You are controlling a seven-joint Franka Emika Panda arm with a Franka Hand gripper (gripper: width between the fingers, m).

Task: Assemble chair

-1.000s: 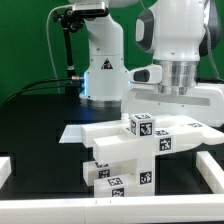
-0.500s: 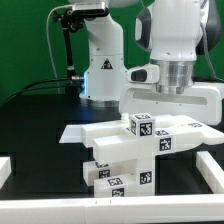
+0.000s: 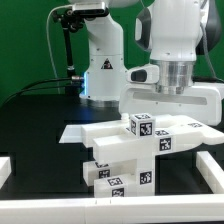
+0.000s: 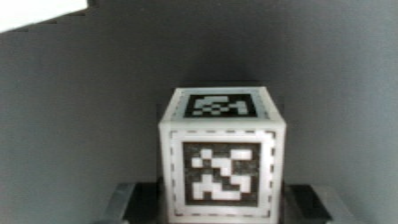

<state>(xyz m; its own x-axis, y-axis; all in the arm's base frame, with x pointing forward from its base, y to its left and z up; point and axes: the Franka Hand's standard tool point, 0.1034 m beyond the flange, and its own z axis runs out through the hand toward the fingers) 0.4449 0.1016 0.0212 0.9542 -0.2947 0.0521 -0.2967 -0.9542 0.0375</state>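
My gripper (image 3: 172, 121) hangs low behind a cluster of white chair parts (image 3: 120, 152) in the middle of the table. In the exterior view its fingers are hidden behind the parts. In the wrist view the gripper (image 4: 221, 202) has a dark finger on each side of a white block with black-and-white tags (image 4: 221, 150), and both fingers touch the block's sides. Another tagged block (image 3: 141, 126) stands upright on a long white part in the exterior view. More tagged white pieces (image 3: 112, 177) lie below and in front of it.
A flat white piece (image 3: 72, 133) lies on the black table at the exterior view's left of the cluster. Low white rails stand at the left (image 3: 4, 168), right (image 3: 210, 168) and front (image 3: 100, 207) edges. The robot base (image 3: 100, 75) stands behind.
The hand has shifted slightly towards the exterior view's left, then stayed still. The parts have not moved.
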